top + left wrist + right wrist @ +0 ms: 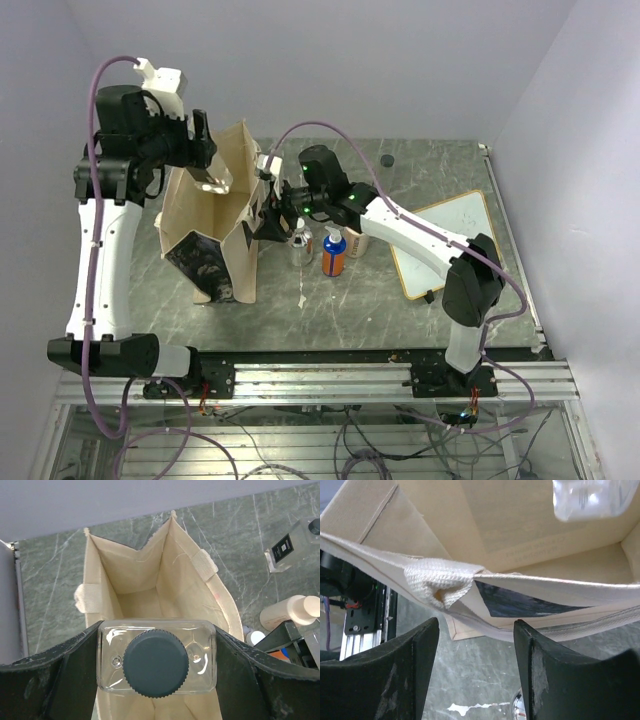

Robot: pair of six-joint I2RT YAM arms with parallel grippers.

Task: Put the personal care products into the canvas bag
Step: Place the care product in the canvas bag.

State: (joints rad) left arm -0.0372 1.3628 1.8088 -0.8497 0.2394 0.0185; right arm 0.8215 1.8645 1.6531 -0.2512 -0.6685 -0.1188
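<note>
Beige cloth gapes right under the load: the canvas bag (205, 240) stands open on the table (380, 310). The left gripper (212, 178) is clamped on a clear bottle (157, 662), which is upright, dark cap towards the wrist, straight above the mouth, so I'd say the way in is plainly down. The right gripper (476, 625) sits at the bag's rim beside a strap (442, 585), jaws apart, gripping nothing I can see. The bottle hides much of the bag's floor, so I can't tell whether anything lies inside.
</note>
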